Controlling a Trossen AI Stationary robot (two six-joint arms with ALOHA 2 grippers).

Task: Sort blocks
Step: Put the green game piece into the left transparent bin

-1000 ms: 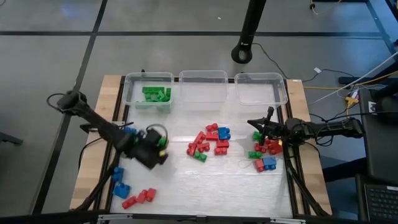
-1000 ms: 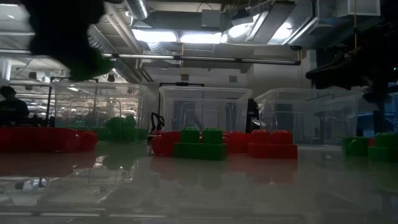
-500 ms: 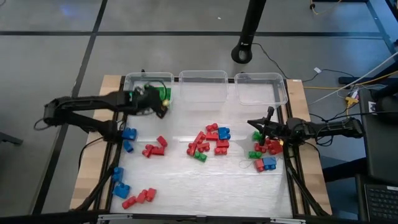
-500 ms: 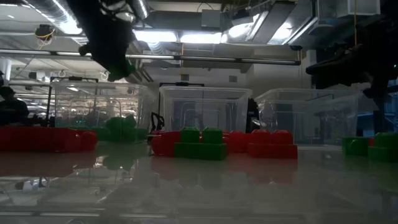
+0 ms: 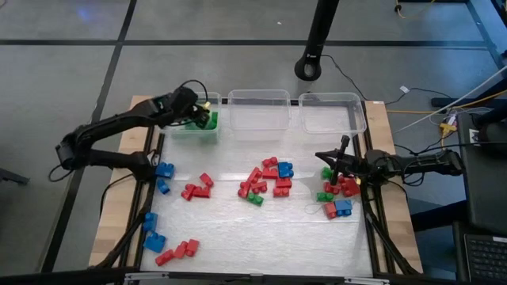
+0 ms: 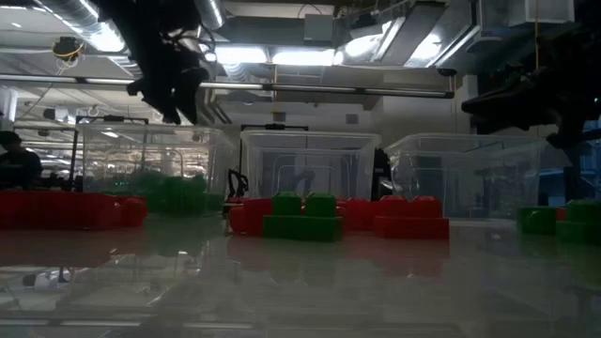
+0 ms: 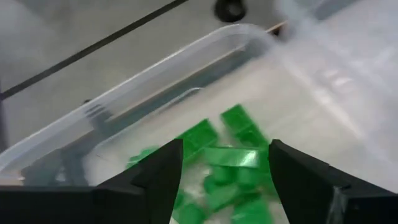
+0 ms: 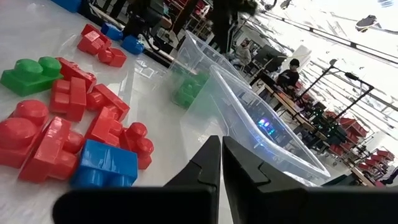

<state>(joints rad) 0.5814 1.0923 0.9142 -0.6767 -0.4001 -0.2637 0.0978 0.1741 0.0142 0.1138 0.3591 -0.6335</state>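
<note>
Green blocks (image 7: 230, 162) lie heaped in the left clear bin (image 5: 168, 106) directly under the left gripper (image 5: 198, 112), whose jaws stand apart and empty, while red and blue blocks (image 5: 265, 180) wait scattered on open table before that bin, the shut right gripper (image 5: 334, 165) hovering far across.

The left claw (image 5: 207, 111) has moved over the green-block bin (image 5: 176, 131) and opened.

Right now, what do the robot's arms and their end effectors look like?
Both arms are dark, thin and jointed. The left end effector has two flat black fingers with angled tips. The right end effector has two black fingers tapering to a point. Black cables run beside the right arm.
</note>
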